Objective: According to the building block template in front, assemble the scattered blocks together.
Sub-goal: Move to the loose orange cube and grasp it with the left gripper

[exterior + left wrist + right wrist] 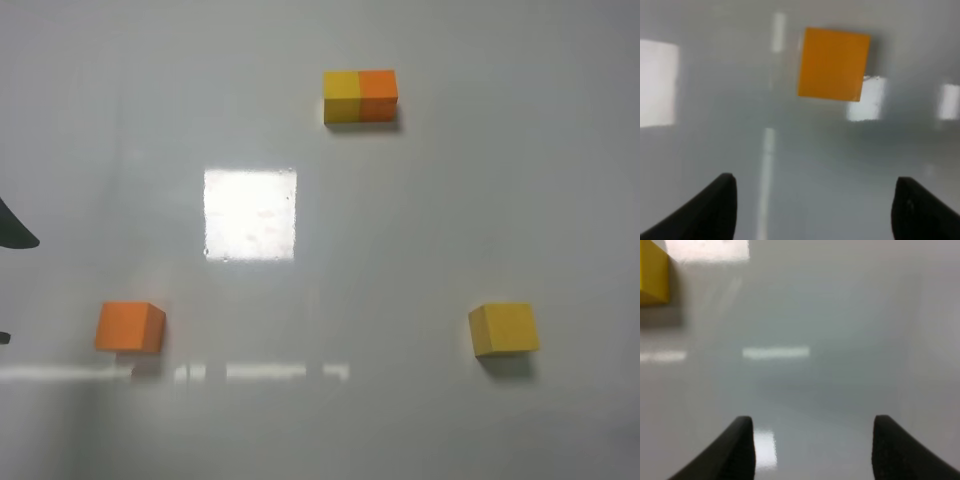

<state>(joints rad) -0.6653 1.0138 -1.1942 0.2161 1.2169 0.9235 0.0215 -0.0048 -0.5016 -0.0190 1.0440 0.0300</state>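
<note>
Template (360,96) sits top middle in the high view; orange cube (130,327) lower left, yellow cube (504,329) lower right, well apart. Left wrist: left gripper (815,182) spread wide, orange cube ahead. Right wrist: right gripper (813,420) spread, yellow cube at frame edge.

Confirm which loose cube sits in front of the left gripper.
The orange cube, ahead of the open left gripper in its wrist view. The yellow cube lies across the table on the right side.

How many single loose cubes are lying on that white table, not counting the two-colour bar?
2. The orange cube lies at the lower left of the high view, the yellow cube at the lower right, far apart. Nothing seems hidden.
</note>
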